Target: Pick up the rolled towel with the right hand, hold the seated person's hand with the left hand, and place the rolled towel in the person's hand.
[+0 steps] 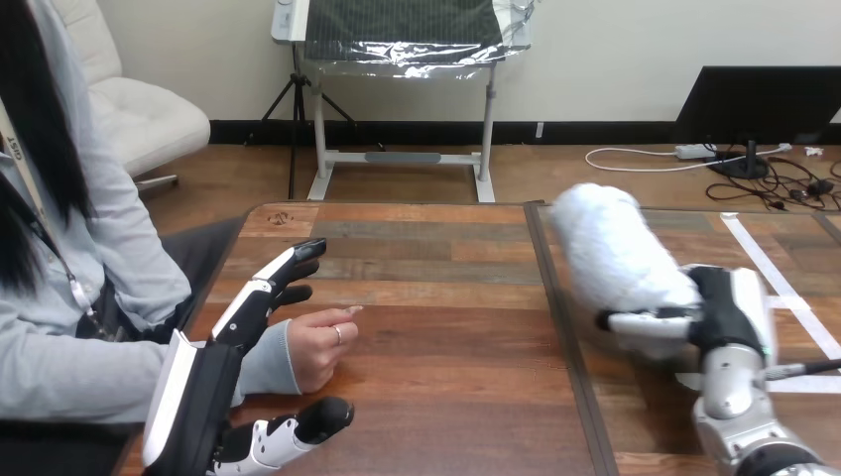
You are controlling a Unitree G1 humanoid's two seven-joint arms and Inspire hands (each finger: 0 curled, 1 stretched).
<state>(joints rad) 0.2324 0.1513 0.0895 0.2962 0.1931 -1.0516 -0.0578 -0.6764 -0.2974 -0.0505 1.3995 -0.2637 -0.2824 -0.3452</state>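
My right hand is shut on the white rolled towel, which it holds tilted above the right half of the wooden table, its free end pointing up and to the left. The person's hand rests loosely curled on the table at the left, one finger pointing right. My left hand is open at the person's wrist. Its straight fingers lie along the far side of the wrist, and its thumb is on the near side, apart from it. About a towel's length of table separates the towel from the person's hand.
A dark seam splits the table into two panels. White tape strips lie on the right panel near my right hand. The person sits at the table's left side, their sleeve along its edge.
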